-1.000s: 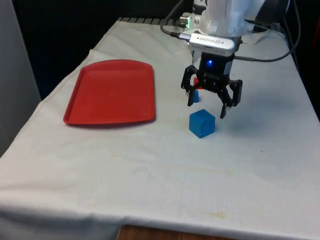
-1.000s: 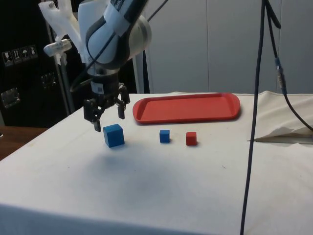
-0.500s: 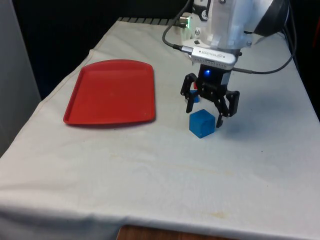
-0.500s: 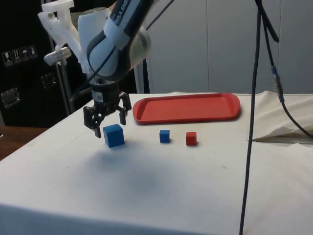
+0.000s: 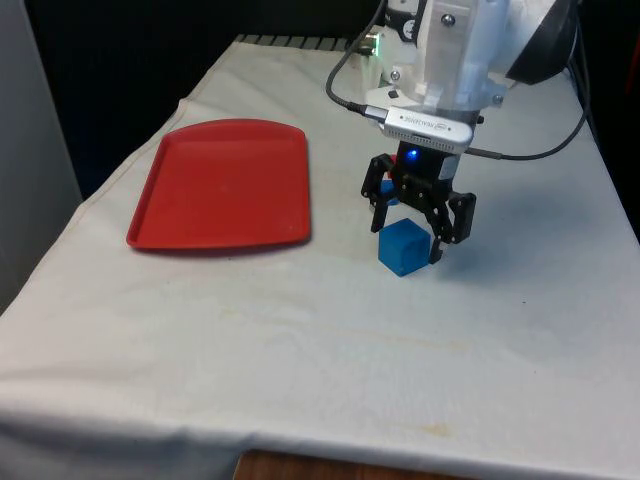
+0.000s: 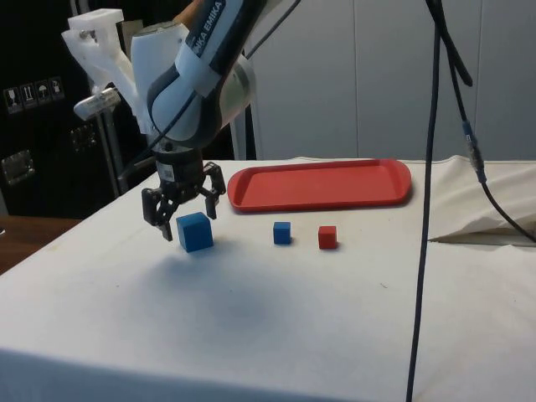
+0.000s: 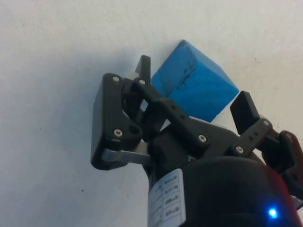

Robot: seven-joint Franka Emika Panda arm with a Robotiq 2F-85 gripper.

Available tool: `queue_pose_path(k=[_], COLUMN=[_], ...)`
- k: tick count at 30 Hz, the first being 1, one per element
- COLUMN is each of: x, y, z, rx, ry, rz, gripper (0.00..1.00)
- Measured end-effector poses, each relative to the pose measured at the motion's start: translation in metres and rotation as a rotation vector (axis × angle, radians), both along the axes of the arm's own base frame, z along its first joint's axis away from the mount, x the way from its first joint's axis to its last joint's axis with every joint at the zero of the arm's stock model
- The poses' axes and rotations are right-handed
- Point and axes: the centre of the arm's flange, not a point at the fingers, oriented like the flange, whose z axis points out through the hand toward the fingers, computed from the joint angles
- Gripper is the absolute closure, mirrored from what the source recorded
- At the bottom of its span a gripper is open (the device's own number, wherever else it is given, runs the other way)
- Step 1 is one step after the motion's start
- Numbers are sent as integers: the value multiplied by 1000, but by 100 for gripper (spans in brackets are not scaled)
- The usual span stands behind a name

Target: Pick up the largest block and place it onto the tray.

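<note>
The gripper (image 5: pixel 408 240) hangs with its fingers spread apart, straddling the large blue block (image 5: pixel 403 246) on the white cloth, well apart from the red tray (image 5: pixel 225 185). The block looks rigid, light and smooth-sided; squeezing two opposite flat faces at mid-height should hold it.

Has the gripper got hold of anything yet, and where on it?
Nothing is held. The gripper is open, its fingers straddling the large blue block, which sits on the cloth.
</note>
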Motion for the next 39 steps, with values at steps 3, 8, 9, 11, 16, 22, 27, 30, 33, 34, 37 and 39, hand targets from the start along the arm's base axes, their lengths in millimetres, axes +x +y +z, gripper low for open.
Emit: queue_pose_path(k=[3, 8, 9, 11, 16, 22, 27, 30, 33, 34, 37, 39], x=[0, 0, 0, 0, 0, 0, 0, 0, 0, 0, 0, 1], y=[0, 0, 0, 0, -1, -1, -1, 0, -1, -1, -1, -1], z=[0, 0, 0, 0, 0, 0, 0, 1, 0, 0, 0, 1], rx=[0, 0, 0, 0, -1, -2, -2, -1, -2, -2, -2, -3], ry=[0, 0, 0, 0, 0, 0, 0, -1, 0, 0, 0, -2], rz=[-1, 0, 0, 0, -1, 0, 0, 0, 0, 0, 0, -1], gripper=[0, 10, 20, 44, 98, 98, 98, 98, 98, 98, 98, 98])
